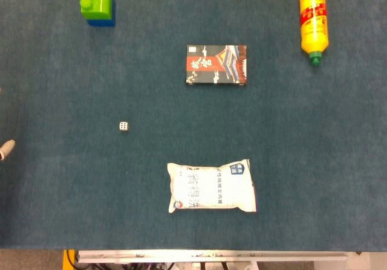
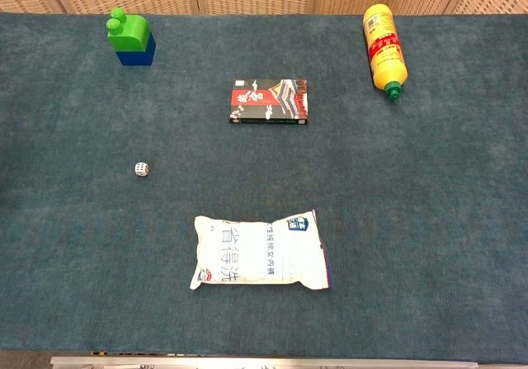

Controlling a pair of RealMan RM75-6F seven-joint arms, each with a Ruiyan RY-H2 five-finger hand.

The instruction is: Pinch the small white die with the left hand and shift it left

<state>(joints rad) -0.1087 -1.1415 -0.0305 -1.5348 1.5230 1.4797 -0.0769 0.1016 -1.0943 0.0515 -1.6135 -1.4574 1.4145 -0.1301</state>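
Note:
The small white die (image 1: 123, 125) lies alone on the blue cloth, left of centre; it also shows in the chest view (image 2: 142, 169). Only a pale fingertip of my left hand (image 1: 6, 150) pokes in at the head view's left edge, well to the left of the die and slightly nearer than it. It touches nothing that I can see, and the rest of the hand is out of frame. The chest view shows no hand at all. My right hand appears in neither view.
A green-and-blue toy block (image 1: 97, 5) stands at the far left. A dark printed box (image 1: 216, 65) lies behind centre, a yellow bottle (image 1: 313, 17) on its side at the far right, and a white pouch (image 1: 211, 187) near the front.

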